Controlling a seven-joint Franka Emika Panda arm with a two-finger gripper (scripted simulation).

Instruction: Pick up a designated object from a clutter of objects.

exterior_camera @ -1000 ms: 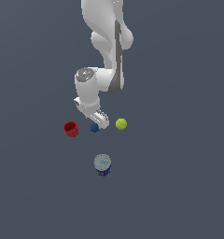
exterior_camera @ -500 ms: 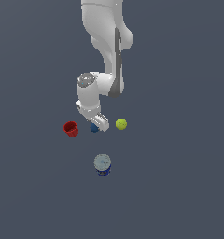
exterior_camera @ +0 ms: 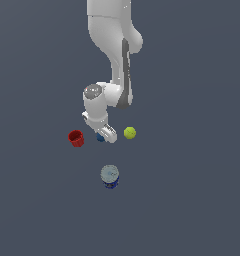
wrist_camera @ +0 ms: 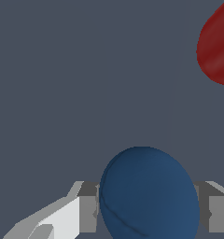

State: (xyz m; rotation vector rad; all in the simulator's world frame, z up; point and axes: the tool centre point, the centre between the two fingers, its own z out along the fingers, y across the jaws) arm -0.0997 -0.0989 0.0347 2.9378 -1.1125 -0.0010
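Dark blue matte ball [wrist_camera: 149, 193] sits right between the two grey fingers [wrist_camera: 88, 212], one finger on each side of it, pads at its flanks. Cannot tell from either view whether the fingers are actually pressing it or just flanking it; contact line too tight to read. In the exterior view the gripper [exterior_camera: 105, 134] is down low at the grey worktop [exterior_camera: 192, 200], and only a sliver of the blue ball [exterior_camera: 100, 138] shows beside the white hand. White arm [exterior_camera: 114, 60] comes down from the top of that view, wrist bent over the clutter.

Red ribbed cup [exterior_camera: 76, 138] stands near the ball, on the exterior view's left; its red edge [wrist_camera: 217, 46] also shows in the wrist view, apart from the ball. Yellow-green ball [exterior_camera: 130, 132] lies near the gripper on the exterior view's right, not touching it. Blue can with silvery top [exterior_camera: 110, 176] stands upright, well apart from the other three, closer to the exterior camera.
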